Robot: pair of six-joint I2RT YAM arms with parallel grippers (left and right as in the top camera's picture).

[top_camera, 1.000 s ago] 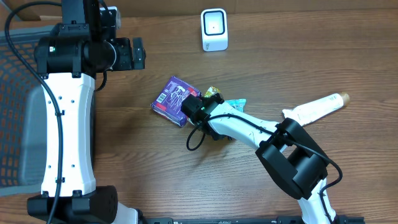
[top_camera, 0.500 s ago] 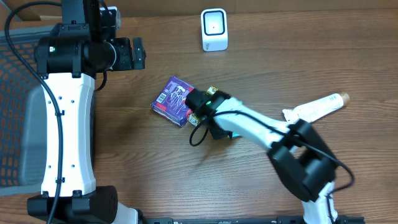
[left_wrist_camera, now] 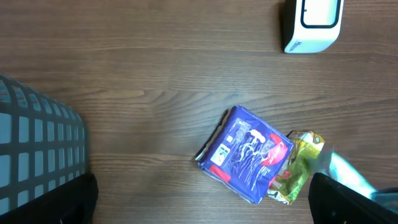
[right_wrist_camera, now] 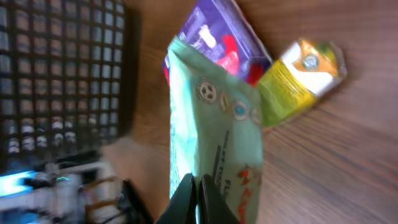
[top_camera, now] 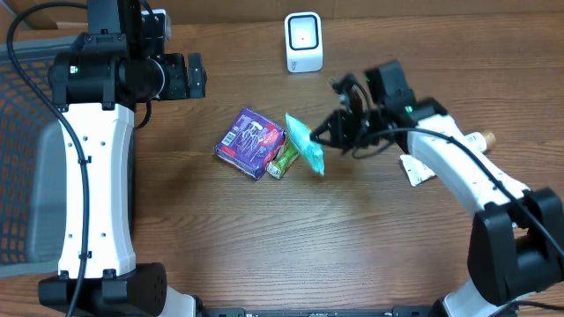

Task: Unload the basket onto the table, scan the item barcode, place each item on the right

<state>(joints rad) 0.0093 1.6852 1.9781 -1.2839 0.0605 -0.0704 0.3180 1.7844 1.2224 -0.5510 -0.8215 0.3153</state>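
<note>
Your right pincer [top_camera: 329, 134] is clamped tight on the edge of the teal packet [top_camera: 306, 146]. From the right wrist cam you can see both tips pressed together on its lower edge, with the packet [right_wrist_camera: 214, 134] fanning out ahead of them. That puts the packet around mid-bench, on the near side of the scanner [top_camera: 304, 41], which sits upright by the far edge. I honestly can't tell if the packet is clear of the wood or touching it.

Just beside the packet's free end is the yellow-green pouch [top_camera: 282, 158], and that one is touching the purple pack [top_camera: 249, 141]; both lie flat on the bench [top_camera: 264, 246].

Your left pincer [top_camera: 196, 76] is spread wide with nothing in it, up toward the far left corner. Its cam looks down on the purple pack [left_wrist_camera: 245, 154], the pouch [left_wrist_camera: 297, 168] and the scanner [left_wrist_camera: 313, 23].

A white tube [top_camera: 449, 151] lies toward the right edge, partly under your right arm. The mesh basket [top_camera: 18, 132] sits off the left edge.
</note>
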